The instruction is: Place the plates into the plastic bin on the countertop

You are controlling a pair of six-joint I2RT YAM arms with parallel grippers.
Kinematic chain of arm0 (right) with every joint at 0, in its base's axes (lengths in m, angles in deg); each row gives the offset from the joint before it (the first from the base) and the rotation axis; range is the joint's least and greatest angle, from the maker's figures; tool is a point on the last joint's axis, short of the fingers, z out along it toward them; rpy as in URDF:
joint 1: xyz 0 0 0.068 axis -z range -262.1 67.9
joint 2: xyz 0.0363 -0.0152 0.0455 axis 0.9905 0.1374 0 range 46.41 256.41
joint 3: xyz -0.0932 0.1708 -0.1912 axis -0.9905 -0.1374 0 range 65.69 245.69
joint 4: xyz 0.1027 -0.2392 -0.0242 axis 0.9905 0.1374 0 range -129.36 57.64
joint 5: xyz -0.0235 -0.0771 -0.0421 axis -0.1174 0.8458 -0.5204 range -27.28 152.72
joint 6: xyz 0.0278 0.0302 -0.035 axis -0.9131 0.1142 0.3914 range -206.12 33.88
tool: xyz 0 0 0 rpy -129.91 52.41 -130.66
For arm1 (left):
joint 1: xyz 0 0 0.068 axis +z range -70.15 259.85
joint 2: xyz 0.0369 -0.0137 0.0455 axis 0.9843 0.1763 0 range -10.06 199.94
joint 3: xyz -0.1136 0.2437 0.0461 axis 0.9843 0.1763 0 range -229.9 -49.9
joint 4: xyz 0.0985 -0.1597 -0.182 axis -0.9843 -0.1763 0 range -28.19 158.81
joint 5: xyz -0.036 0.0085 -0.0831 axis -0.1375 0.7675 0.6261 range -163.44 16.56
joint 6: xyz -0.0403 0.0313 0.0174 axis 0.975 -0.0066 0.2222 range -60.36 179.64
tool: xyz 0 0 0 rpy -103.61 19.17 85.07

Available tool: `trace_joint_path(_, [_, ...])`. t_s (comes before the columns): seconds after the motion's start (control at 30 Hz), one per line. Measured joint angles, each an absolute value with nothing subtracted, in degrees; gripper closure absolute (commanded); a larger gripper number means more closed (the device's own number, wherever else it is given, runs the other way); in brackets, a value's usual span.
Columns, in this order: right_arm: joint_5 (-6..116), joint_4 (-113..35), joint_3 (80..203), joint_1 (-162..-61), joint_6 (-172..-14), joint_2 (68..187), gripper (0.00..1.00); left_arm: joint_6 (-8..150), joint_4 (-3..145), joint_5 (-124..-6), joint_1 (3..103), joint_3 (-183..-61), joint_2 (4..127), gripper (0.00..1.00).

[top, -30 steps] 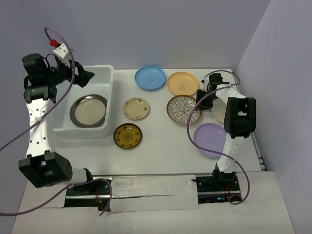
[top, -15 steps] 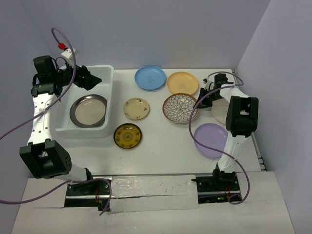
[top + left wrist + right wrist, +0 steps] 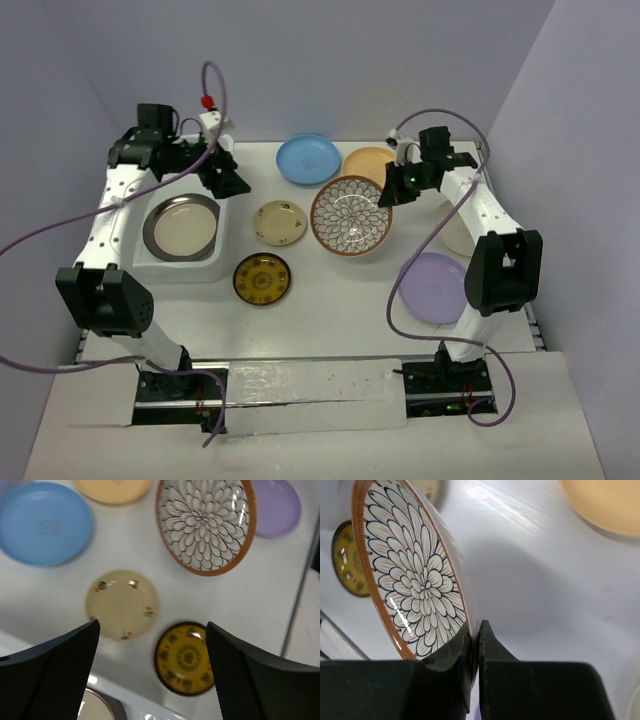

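Observation:
My right gripper (image 3: 392,193) (image 3: 475,630) is shut on the rim of the brown-white floral plate (image 3: 350,215) (image 3: 415,575) and holds it tilted above the countertop (image 3: 330,300). My left gripper (image 3: 226,181) (image 3: 152,627) is open and empty, over the right edge of the white plastic bin (image 3: 175,270). The dark-rimmed plate (image 3: 182,225) lies in the bin. On the countertop lie the blue plate (image 3: 308,158), orange plate (image 3: 366,160), small cream plate (image 3: 280,222), dark gold plate (image 3: 262,278) and lavender plate (image 3: 435,285).
A pale plate (image 3: 455,238) lies at the right, partly behind my right arm. Lilac walls close the back and both sides. Purple cables loop over both arms. The left wrist view shows the cream plate (image 3: 122,605) and gold plate (image 3: 185,657) below its fingers.
My right gripper has closed on the floral plate, lifted it and carried it left. My left arm has swung right, from the bin's far left corner to its right edge.

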State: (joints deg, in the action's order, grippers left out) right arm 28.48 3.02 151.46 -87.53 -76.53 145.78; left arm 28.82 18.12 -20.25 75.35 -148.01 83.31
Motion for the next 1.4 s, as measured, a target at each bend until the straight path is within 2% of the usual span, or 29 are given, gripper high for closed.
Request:
trace_joint_path(0.23, [27.2, 6.3, 151.4, -101.8, -74.5, 139.0, 1.0, 18.4, 0.7, -23.1, 64.7, -162.3, 95.3, 0.15])
trace_joint_path(0.37, [26.3, 7.7, 151.4, -106.1, -74.8, 136.6, 1.0, 15.5, -3.6, -25.5, 61.5, -163.4, 98.6, 0.2])
trace_joint_path(0.47, [26.3, 8.9, 151.4, -107.4, -74.8, 135.7, 1.0, 14.1, -5.1, -27.3, 59.4, -163.2, 99.1, 0.25])
trace_joint_path(0.87, [27.6, 9.8, 149.9, -109.5, -74.8, 135.2, 1.0, 14.1, -5.3, -28.0, 58.0, -160.9, 98.8, 0.24])
trace_joint_path(1.1, [30.4, 9.5, 147.3, -109.5, -75.0, 135.1, 1.0, 13.7, -6.8, -27.0, 61.7, -170.8, 98.3, 0.23])
trace_joint_path(1.4, [32.3, 9.6, 148.2, -109.5, -75.8, 135.1, 1.0, 12.0, -7.8, -23.0, 59.3, -160.9, 94.8, 0.23])
